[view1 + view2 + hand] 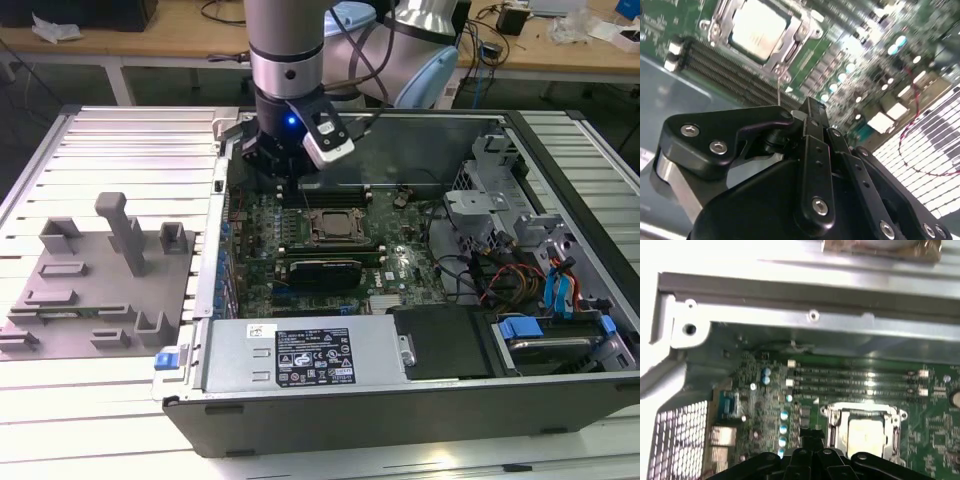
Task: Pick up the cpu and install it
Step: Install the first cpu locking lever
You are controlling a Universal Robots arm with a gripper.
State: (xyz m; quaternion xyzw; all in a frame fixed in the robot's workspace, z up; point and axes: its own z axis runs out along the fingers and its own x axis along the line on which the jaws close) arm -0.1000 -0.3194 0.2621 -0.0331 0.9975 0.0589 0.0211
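While the arm stands nearly vertical over the open computer case, the gripper hangs just above the motherboard, at the board's far corner toward the exterior view's left. The wrist section points straight down, with a lit blue indicator on its housing.

In the second wrist view, the gripper appears with its black fingers pressed together at the tip; nothing is pinched between them.

The cpu lies seated in the socket frame on the motherboard. It is near the jaws, apart from them, offset toward the exterior view's right and toward the near side of the case. In both wrist views its pale metal top shows inside the socket frame: cpu, cpu.

The memory slots run beside the socket, on the side facing the far case wall.

The grey fixture tray lies outside the case, well apart from the jaws, toward the exterior view's left.
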